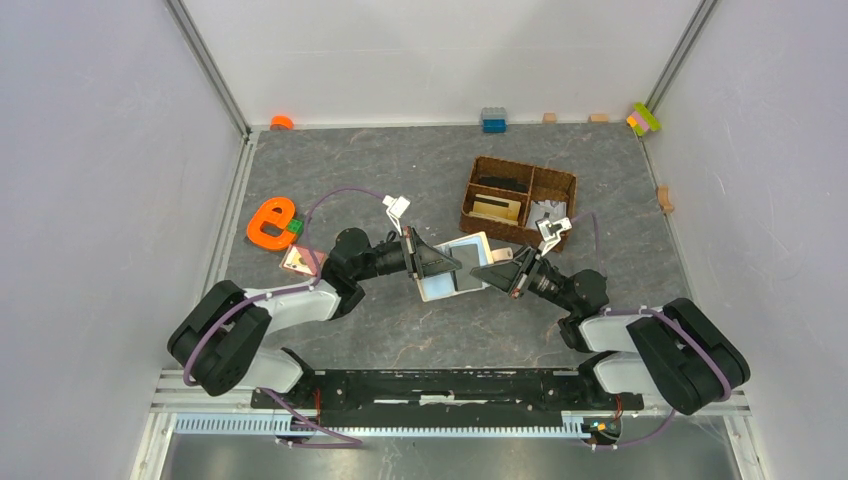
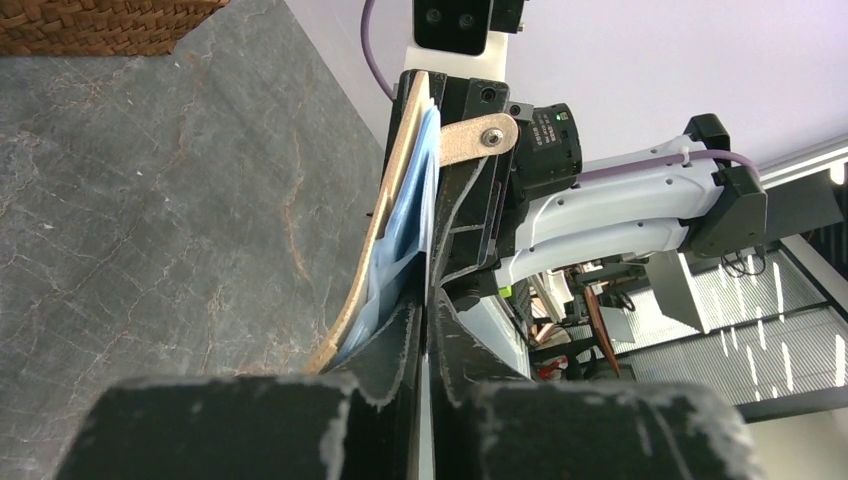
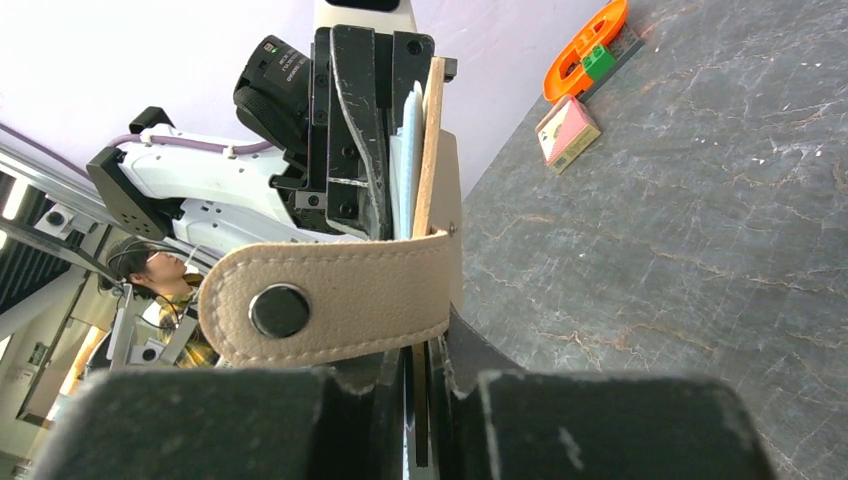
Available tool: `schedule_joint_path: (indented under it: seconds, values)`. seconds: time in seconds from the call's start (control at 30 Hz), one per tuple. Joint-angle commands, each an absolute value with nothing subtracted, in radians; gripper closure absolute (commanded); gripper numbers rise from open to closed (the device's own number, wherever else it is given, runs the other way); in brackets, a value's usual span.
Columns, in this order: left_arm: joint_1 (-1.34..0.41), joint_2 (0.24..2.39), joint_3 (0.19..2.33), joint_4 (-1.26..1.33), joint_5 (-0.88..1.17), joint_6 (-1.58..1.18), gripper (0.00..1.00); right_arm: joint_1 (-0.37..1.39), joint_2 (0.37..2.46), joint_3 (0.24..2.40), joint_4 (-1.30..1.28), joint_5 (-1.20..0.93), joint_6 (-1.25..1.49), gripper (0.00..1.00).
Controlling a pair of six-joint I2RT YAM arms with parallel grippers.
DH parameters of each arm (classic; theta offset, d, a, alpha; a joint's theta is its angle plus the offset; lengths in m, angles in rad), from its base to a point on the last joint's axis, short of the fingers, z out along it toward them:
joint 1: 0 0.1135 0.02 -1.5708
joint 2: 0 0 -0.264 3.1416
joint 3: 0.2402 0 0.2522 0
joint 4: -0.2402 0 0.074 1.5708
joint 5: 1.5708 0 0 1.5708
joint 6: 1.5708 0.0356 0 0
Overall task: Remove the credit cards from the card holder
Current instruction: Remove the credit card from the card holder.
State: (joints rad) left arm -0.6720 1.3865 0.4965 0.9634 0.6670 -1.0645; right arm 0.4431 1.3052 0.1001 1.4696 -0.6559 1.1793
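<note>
While both grippers [image 1: 438, 265] [image 1: 489, 273] clamp it, card holder [image 1: 462, 258] spans left-right.

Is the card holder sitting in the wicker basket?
No: the card holder is clamped between the left gripper and right gripper, apart from the basket.

At the middle of the grey stone-patterned table [image 1: 420, 180], the beige folding card holder [image 1: 465, 250] is held off the surface. It is pinched at its left edge by the black left gripper [image 1: 452, 268] and at its right edge by the black right gripper [image 1: 480, 272]. Behind it and to the right is set the brown wicker compartment basket [image 1: 470, 215], with a pale cream flat card [image 1: 497, 207] lying in its near left compartment. Far left is placed the orange letter-shaped plastic toy [image 1: 258, 232], a small pinkish box lying just in front of it.
</note>
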Motion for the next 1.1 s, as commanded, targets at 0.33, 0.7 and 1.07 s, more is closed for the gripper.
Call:
schedule_joint_path:
  seconds: [0.33,0.7,1.07]
  values:
    - [-0.678,1.340,0.500,1.020,0.693,-1.042,0.91,0.400,1.339,0.072,1.653,-0.672,1.221,0.86]
    - [-0.676,1.310,0.497,0.984,0.680,-1.023,0.92,0.361,1.341,0.051,1.677,-0.671,1.241,0.89]
    - [-0.675,1.295,0.498,0.953,0.669,-1.006,0.96,0.333,1.337,0.036,1.690,-0.669,1.252,0.89]
